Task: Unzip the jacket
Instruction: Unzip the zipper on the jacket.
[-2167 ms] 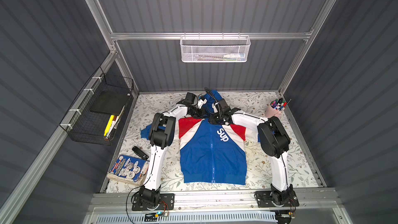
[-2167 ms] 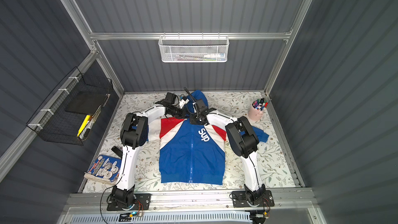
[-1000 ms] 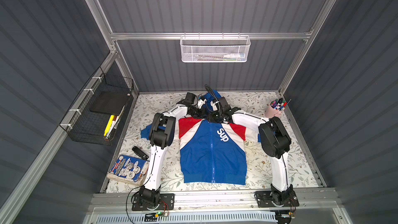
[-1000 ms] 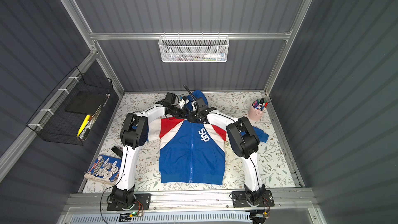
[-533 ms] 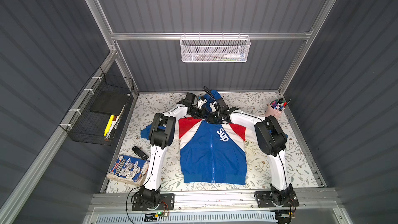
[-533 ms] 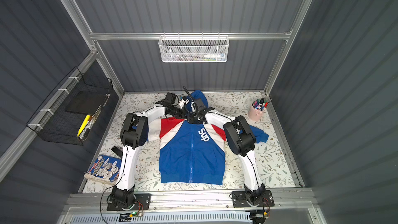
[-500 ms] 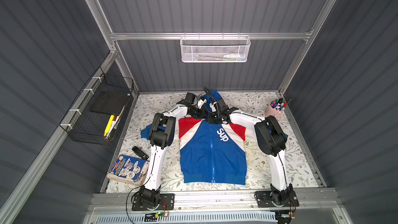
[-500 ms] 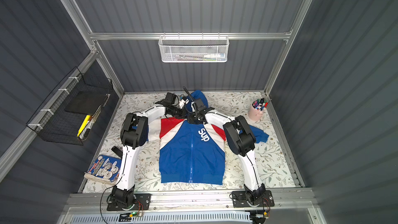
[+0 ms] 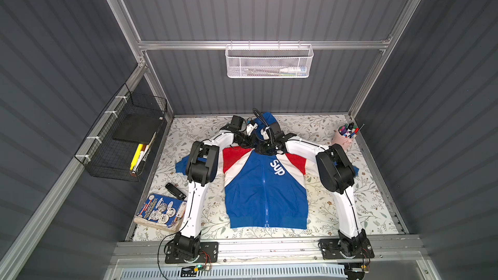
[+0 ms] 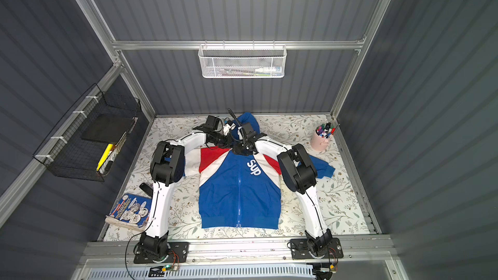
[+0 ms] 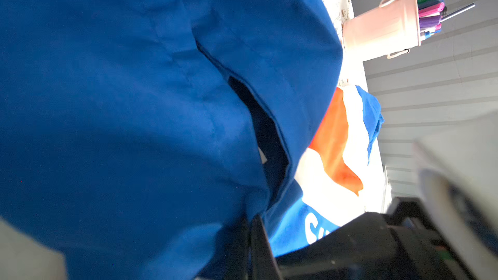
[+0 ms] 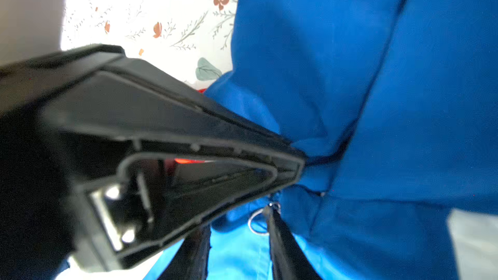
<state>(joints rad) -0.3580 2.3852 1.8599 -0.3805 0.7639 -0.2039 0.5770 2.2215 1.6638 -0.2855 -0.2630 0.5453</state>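
jacket (image 9: 265,189) lies flat, front up, mid surface (image 9: 363,206); hem toward the arm bases, hood toward the back wall; zip looks closed from hem up to the collar in both top views (image 10: 239,189); both arms reach in over the jacket's shoulders and meet at its collar

left pincer (image 12: 299,165): closed, tip buried in a bunched fold of blue fabric at the collar, just beside the top of the zip; in a top view it sits on the left-arm side of the collar (image 9: 252,144); left wrist view is mostly blue cloth (image 11: 134,103), so no detail of the grip there

right pincer (image 12: 237,227): jaws apart with a clear gap, blue fabric showing between them; ring pull (image 12: 255,222) lies in that gap, against the tip of one finger; cannot tell whether the finger is through the ring or only touching it; nothing clamped; top view puts it right on the collar centre (image 9: 266,148), touching or nearly touching the left pincer

pen cup (image 9: 343,140) well off the jacket's right shoulder, at the back corner; book (image 9: 161,211) off the jacket's hem on the left-arm side
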